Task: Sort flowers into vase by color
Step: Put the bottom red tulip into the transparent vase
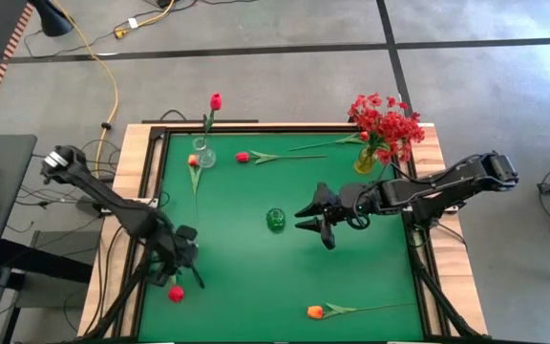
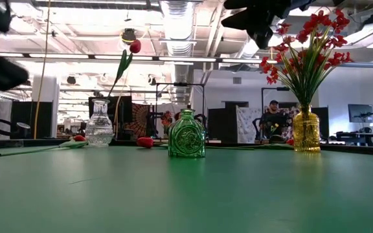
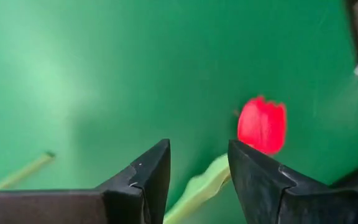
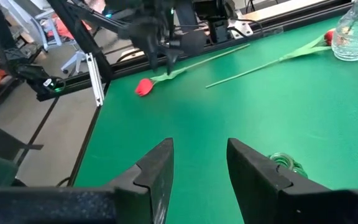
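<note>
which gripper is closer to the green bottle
Right. The right gripper hovers open just beside the green bottle; the left gripper is off near the table's front-left corner, over a red tulip.

Two dark, jointed arms, each tool ending in two black wedge-shaped fingers.

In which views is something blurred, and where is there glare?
Left wrist view: the red tulip and its stem look soft and out of focus. Low view: bright ceiling lights glare above, and the clear vase glints. High view: sharp, evenly lit green table.
</note>
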`<state>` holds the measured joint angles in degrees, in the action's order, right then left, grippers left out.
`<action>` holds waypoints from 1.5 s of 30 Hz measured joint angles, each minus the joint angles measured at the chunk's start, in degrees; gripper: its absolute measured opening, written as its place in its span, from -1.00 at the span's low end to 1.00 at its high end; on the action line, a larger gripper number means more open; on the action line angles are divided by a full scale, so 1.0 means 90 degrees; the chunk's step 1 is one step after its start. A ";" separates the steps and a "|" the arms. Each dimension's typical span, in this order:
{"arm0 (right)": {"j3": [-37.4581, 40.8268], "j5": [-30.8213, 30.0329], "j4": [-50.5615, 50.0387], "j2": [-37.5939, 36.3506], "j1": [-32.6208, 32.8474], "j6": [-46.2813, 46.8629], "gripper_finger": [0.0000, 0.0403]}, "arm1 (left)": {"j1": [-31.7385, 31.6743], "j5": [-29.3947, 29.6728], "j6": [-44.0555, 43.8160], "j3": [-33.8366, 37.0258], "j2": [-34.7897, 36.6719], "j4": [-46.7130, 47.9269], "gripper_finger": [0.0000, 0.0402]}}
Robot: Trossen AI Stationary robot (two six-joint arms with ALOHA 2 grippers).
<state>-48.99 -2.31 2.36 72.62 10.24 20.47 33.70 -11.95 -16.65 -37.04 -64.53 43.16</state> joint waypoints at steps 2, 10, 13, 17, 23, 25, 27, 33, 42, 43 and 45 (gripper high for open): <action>0.0000 0.0000 -0.0013 0.0000 0.0045 0.0002 -0.13 | 0.0095 -0.0166 0.0118 0.0000 -0.0425 0.0007 -0.26; 0.0000 -0.0001 -0.0035 0.0002 0.0155 0.0000 -0.13 | 0.0220 -0.0251 0.1168 -0.0634 -0.1237 0.0321 -0.26; 0.0000 -0.0002 -0.0040 0.0002 0.0155 0.0000 -0.13 | 0.0242 -0.0207 0.1585 -0.0903 -0.1330 0.0573 -0.26; 0.0000 -0.0006 -0.0040 0.0000 0.0155 0.0000 -0.13 | 0.0393 -0.0267 0.2038 -0.0984 -0.1553 0.0958 -0.26; 0.0000 -0.0033 -0.0049 0.0000 0.0210 0.0000 -0.13 | 0.0639 -0.0271 0.2488 -0.0988 -0.1996 0.1567 -0.26; 0.0000 -0.0046 -0.0070 0.0001 0.0250 0.0002 -0.13 | 0.0678 -0.0250 0.2591 -0.0988 -0.2043 0.1540 -0.26; 0.0000 -0.0057 -0.0088 0.0000 0.0304 0.0000 -0.13 | 0.0697 -0.0125 0.2720 -0.0988 -0.2080 0.1493 -0.26; 0.0000 -0.0075 -0.0088 0.0002 0.0376 0.0008 -0.13 | 0.0762 0.0212 0.3170 -0.0976 -0.2084 0.1483 -0.26; 0.0000 -0.0100 -0.0081 0.0000 0.0407 0.0051 -0.13 | 0.0899 -0.0200 0.3649 -0.0971 -0.2806 0.1450 -0.26; 0.0000 -0.0100 -0.0081 0.0002 0.0410 0.0052 -0.13 | 0.0927 -0.0191 0.3685 -0.0971 -0.2928 0.1449 -0.26; 0.0000 -0.0100 -0.0078 0.0000 0.0410 0.0053 -0.13 | 0.0961 -0.0083 0.3636 -0.0998 -0.3104 0.1425 -0.26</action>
<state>-48.99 -3.20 1.65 72.63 13.93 20.95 42.35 -12.70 16.07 -46.02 -92.46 55.99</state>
